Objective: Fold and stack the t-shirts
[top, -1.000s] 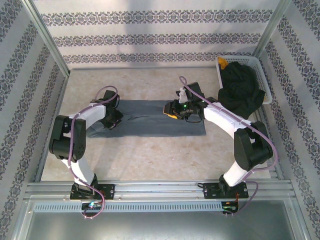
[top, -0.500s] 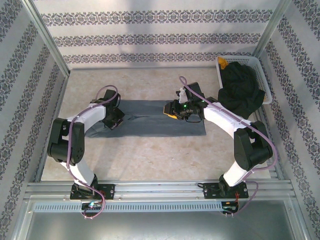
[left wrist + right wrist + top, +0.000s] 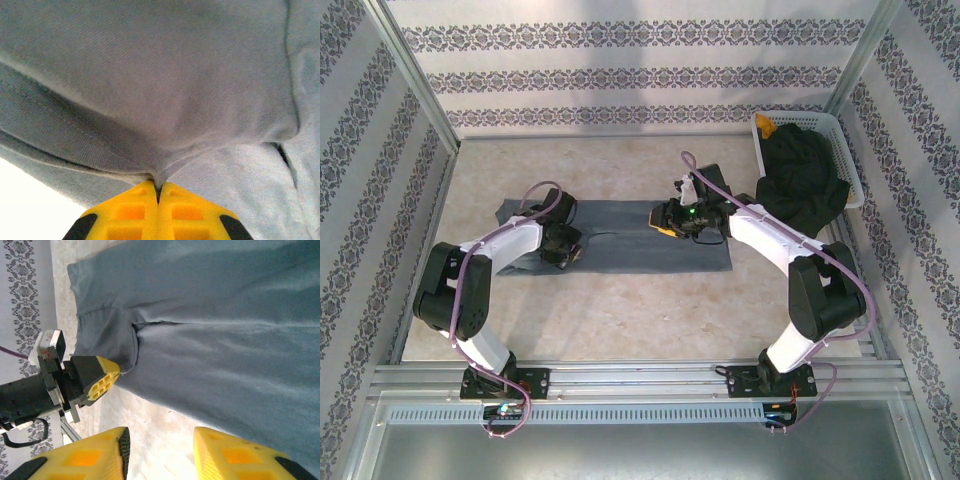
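Left end effector (image 3: 158, 187) clamped shut on a pinch of the blue-grey t-shirt (image 3: 630, 245), at its 9 o'clock end, mid-surface (image 3: 620, 310). Right end effector (image 3: 160, 440) part-open, empty, above the 3 o'clock half. I read this as the fold step; next, carry the pinched edge toward 3. Free room at 6; black t-shirt (image 3: 805, 180) in basket (image 3: 820, 122) at 2.

Flat t-shirt (image 3: 620, 250) on table (image 3: 620, 310) centre, bunched t-shirt (image 3: 805, 185) in basket (image 3: 820, 120) at far right corner

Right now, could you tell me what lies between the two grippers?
The blue-grey shirt lies flat between the left gripper, which pinches it, and the right gripper, as the top view shows.
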Controlling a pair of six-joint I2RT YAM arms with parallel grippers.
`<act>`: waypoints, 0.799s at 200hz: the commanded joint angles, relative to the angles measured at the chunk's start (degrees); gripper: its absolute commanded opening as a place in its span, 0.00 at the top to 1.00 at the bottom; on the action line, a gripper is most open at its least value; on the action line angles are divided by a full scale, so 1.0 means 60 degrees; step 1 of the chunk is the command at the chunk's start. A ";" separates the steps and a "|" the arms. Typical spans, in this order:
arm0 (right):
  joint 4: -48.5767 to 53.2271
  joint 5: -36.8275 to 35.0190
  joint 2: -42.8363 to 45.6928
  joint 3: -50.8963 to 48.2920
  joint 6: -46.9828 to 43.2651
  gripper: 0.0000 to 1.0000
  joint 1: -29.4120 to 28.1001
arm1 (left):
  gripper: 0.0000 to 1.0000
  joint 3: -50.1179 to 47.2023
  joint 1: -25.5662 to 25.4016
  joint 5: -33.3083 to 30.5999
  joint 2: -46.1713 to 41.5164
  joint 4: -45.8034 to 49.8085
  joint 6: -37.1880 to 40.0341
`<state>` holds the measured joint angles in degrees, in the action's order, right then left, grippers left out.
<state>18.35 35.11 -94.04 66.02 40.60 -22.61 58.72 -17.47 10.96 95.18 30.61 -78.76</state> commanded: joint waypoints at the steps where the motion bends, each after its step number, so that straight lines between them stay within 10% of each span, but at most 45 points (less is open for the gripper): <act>1: -0.0051 0.0151 0.0372 -0.0242 -0.0004 0.61 0.0094 | 1.00 -0.0104 -0.0230 -0.0085 -0.0214 -0.0323 -0.1049; 137: -0.0143 0.0251 0.0602 -0.0737 0.0008 0.61 0.0145 | 1.00 -0.0300 -0.0728 -0.0049 -0.0190 -0.1088 -0.2947; 160: -0.0169 0.0267 0.0555 -0.0718 -0.0003 0.60 0.0140 | 0.68 -0.0471 -0.0720 -0.0039 -0.0459 -0.1208 -0.2419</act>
<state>18.13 35.48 -91.90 62.33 40.60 -22.24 57.28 -21.06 10.55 95.11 24.88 -94.61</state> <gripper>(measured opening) 0.397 0.176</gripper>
